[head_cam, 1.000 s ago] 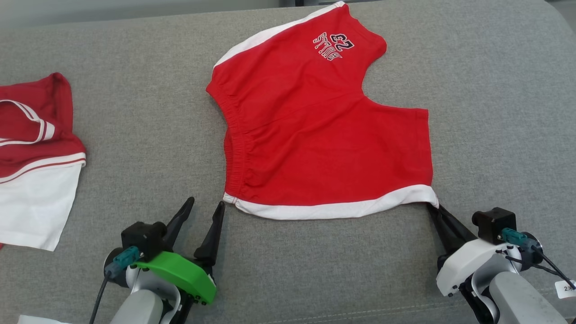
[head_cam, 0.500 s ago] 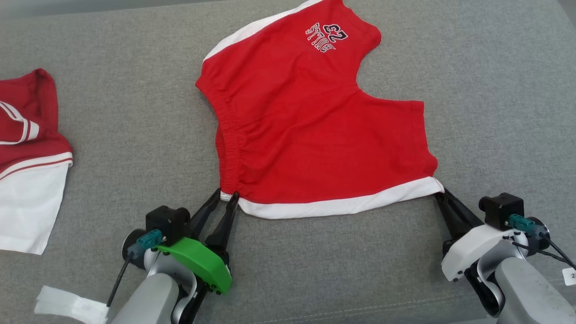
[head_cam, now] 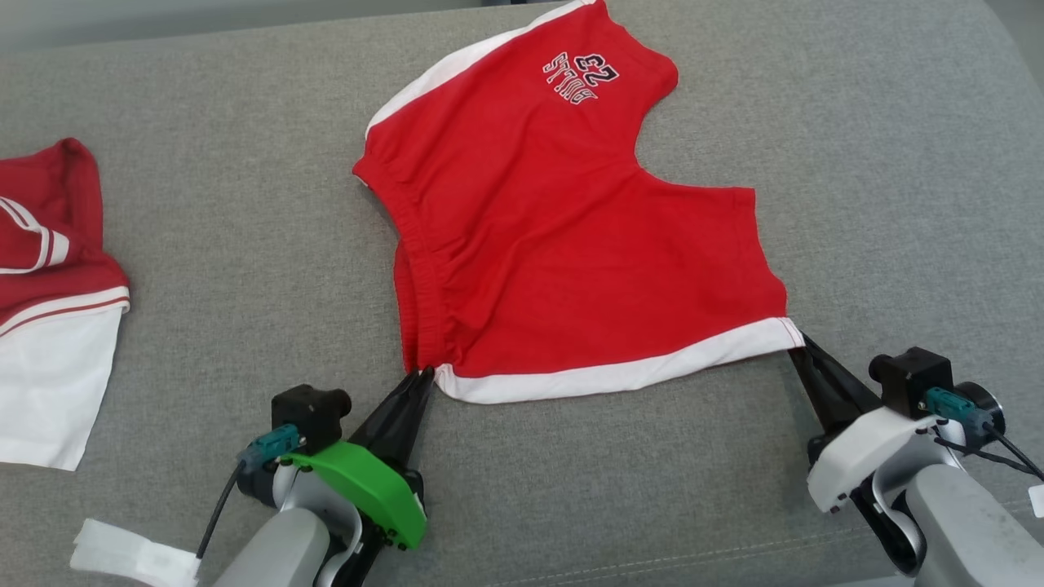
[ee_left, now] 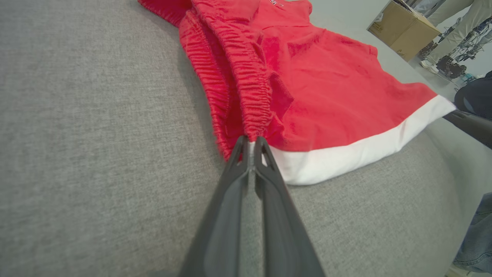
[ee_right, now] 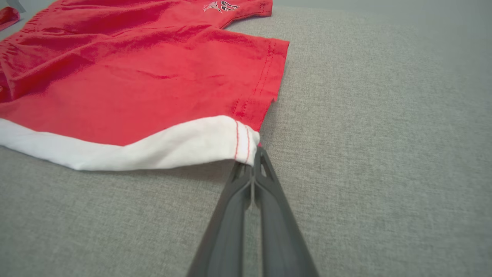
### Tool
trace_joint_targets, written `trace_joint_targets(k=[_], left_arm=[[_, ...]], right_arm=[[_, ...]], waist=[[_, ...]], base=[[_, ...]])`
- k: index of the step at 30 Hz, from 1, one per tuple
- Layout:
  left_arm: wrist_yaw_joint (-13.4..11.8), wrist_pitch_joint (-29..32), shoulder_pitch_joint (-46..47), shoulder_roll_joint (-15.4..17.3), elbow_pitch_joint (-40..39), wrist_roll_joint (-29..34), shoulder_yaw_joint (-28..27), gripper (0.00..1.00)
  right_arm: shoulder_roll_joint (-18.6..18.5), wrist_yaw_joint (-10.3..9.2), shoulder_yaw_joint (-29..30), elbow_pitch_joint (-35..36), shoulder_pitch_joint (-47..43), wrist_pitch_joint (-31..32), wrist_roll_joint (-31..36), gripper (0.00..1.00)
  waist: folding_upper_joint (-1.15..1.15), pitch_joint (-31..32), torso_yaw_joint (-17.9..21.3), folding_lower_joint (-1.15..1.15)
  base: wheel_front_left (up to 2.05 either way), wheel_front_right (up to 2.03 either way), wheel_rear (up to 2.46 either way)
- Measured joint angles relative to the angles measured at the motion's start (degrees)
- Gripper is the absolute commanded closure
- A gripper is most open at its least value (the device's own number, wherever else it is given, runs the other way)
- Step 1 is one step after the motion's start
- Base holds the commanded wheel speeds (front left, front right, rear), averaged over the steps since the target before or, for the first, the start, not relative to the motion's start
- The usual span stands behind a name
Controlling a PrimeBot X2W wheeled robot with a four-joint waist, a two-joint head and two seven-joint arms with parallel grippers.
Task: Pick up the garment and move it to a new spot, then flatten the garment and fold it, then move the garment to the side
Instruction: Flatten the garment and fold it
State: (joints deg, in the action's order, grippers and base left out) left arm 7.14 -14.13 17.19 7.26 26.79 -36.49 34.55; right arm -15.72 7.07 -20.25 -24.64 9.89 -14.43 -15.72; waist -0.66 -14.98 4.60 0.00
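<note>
— Our hands?
— Both pinch the shorts (head_cam: 563,228): left hand (head_cam: 424,373) at the waistband corner, right hand (head_cam: 795,342) at the white hem corner. They lie on the cushion (head_cam: 204,244), middle to far edge.

Wide bare lane of grey surface (head_cam: 245,244) between the red shorts (head_cam: 571,228) and a second red-and-white garment (head_cam: 49,310) at the left edge, running near to far. Bare strip right of the shorts too. The near edge is bare between left gripper (head_cam: 422,375) and right gripper (head_cam: 795,344), each clamped on a near corner of the shorts. White strip (head_cam: 130,558) lies near-left by the left arm. Past the surface on the right: cardboard box (ee_left: 403,32), person's leg in jeans (ee_left: 474,238).
</note>
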Motion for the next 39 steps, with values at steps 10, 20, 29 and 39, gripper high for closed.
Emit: trace_joint_targets(k=[10,20,29,39], left_arm=[[0.0,3.1,-8.24,4.15,-4.97,-9.9,-0.92,1.0],[0.19,11.78,-15.13,8.73,-16.85,-17.38,1.76,1.0],[0.18,21.24,-12.95,15.22,-27.73,-20.3,0.02,1.0],[-4.28,35.55,0.84,17.49,-34.75,-28.97,-4.93,1.0]], right_arm=[[-5.15,0.07,0.36,4.89,-8.5,0.0,-2.54,1.0],[-10.2,0.1,2.37,13.66,-15.83,1.35,-9.83,1.0],[-13.69,0.07,-3.85,24.17,-9.75,5.97,-15.11,1.0],[-16.89,0.05,-7.95,26.53,8.45,17.9,-24.83,1.0]], waist=[[0.0,3.8,0.63,0.0],[0.0,5.14,1.46,0.0],[0.0,1.7,0.64,0.0],[0.0,-5.6,-2.58,0.0]], base=[[0.0,0.0,0.0],[0.0,0.0,0.0],[0.0,0.0,0.0],[0.0,0.0,0.0]])
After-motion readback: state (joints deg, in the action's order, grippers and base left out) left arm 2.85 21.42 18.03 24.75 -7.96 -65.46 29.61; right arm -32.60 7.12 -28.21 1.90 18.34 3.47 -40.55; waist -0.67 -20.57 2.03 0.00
